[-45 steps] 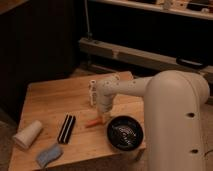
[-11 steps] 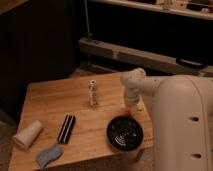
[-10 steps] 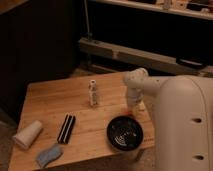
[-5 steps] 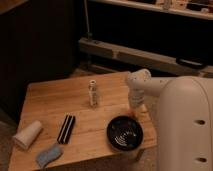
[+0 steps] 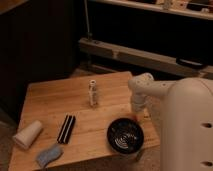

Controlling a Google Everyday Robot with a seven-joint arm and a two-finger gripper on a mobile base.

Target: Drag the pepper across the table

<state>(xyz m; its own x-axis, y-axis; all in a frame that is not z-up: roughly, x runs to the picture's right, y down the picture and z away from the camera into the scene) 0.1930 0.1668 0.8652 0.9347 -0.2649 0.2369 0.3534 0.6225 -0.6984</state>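
Your gripper (image 5: 138,111) sits at the table's (image 5: 55,97) 3 o'clock edge, pepper (image 5: 135,116) barely peeking orange beneath it. It's probably light, stiff and roll-prone, so press mid-body.

bottle (image 5: 92,93) upright, mid-bench | brush (image 5: 66,129) flat, front-left | cup (image 5: 28,134) on its side, left edge | cloth (image 5: 48,155) front-left corner | bowl (image 5: 125,135) front-right | gripper (image 5: 137,111) just behind bowl

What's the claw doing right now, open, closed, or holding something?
Claw: down at the table's right edge, beside the black bowl; it is holding the orange pepper.
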